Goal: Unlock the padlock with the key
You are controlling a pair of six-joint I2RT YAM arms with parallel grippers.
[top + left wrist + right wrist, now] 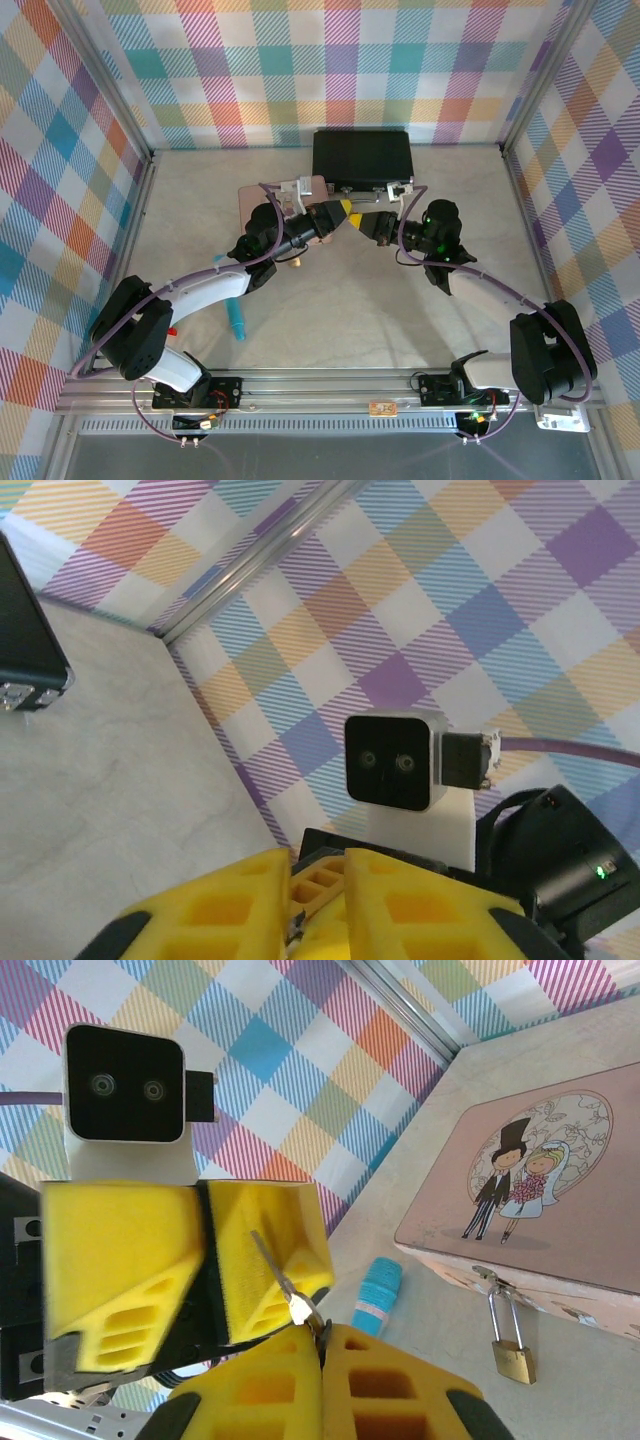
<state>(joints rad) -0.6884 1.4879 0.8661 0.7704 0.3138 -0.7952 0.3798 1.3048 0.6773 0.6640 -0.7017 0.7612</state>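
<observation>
Right gripper (pixel 322 1355): yellow pads closed on the head of the key (pixel 276 1268), blade pointed up.
Left gripper (pixel 205 1260): pads slightly apart opposite the right gripper; nothing seen held.
Padlock (pixel 512 1358): hung by its closed shackle from the front clasp of the pink tin (pixel 560 1210).
Tin lid print: cartoon bride and groom.
Teal pen (pixel 378 1295): laid beside the tin.

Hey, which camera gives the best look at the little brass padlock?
The right wrist view. There the padlock hangs unblocked from the clasp on the pink tin, with shackle and body both plain. In the top external view it is at most a tiny gold speck beside the left arm, too small to read.
</observation>
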